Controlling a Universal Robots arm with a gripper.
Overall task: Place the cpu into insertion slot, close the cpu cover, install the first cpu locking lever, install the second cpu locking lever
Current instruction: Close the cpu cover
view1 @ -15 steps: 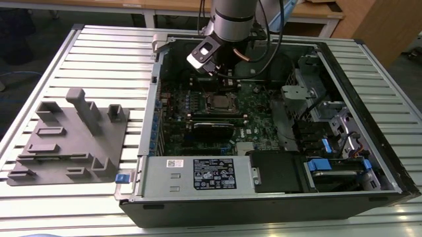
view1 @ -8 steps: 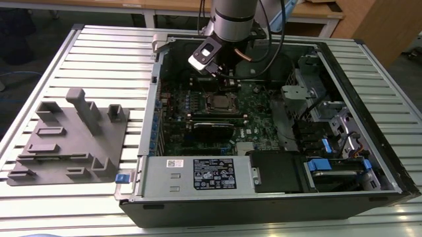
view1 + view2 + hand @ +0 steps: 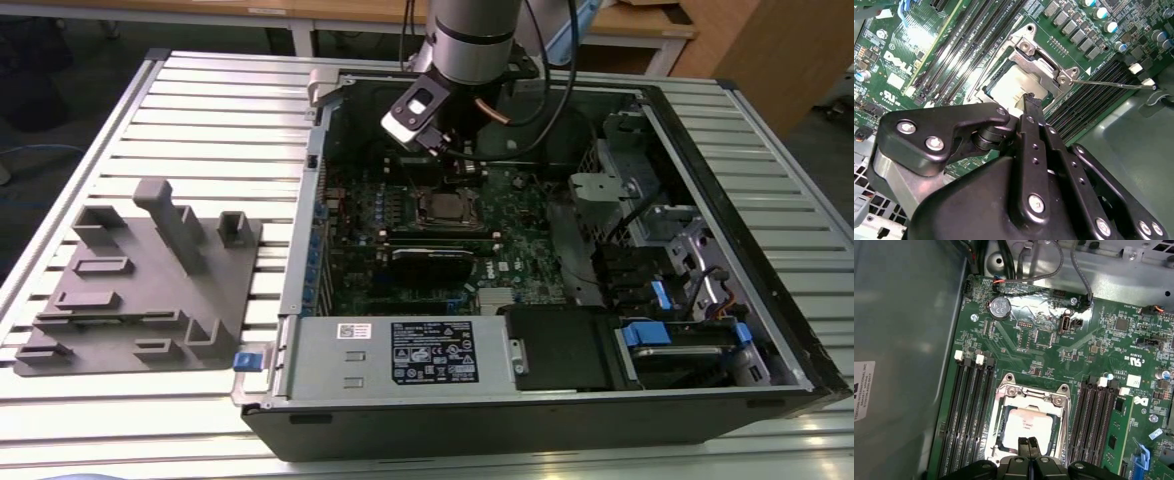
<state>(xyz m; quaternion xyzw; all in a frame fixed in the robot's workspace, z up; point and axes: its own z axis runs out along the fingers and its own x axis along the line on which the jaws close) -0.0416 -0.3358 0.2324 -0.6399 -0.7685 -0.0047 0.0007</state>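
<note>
Looking at the first wrist view, I see the gripper (image 3: 1029,446) with its fingers pressed together and nothing visible between them. The tips are over one edge of the cpu (image 3: 1026,426); I can't tell whether they touch it. The cpu sits flat in the insertion slot (image 3: 999,432). The cpu cover (image 3: 1031,392) is down around it, and the silver face shows through the window. In the second wrist view a thin lever rod (image 3: 1114,84) sticks out from a socket corner across the memory slots (image 3: 1089,102). In the exterior view the arm reaches down into the open computer case (image 3: 747,250), which lies on a slatted table (image 3: 227,110). A grey fixture (image 3: 147,280) sits beside the case, toward the exterior view's left.
</note>
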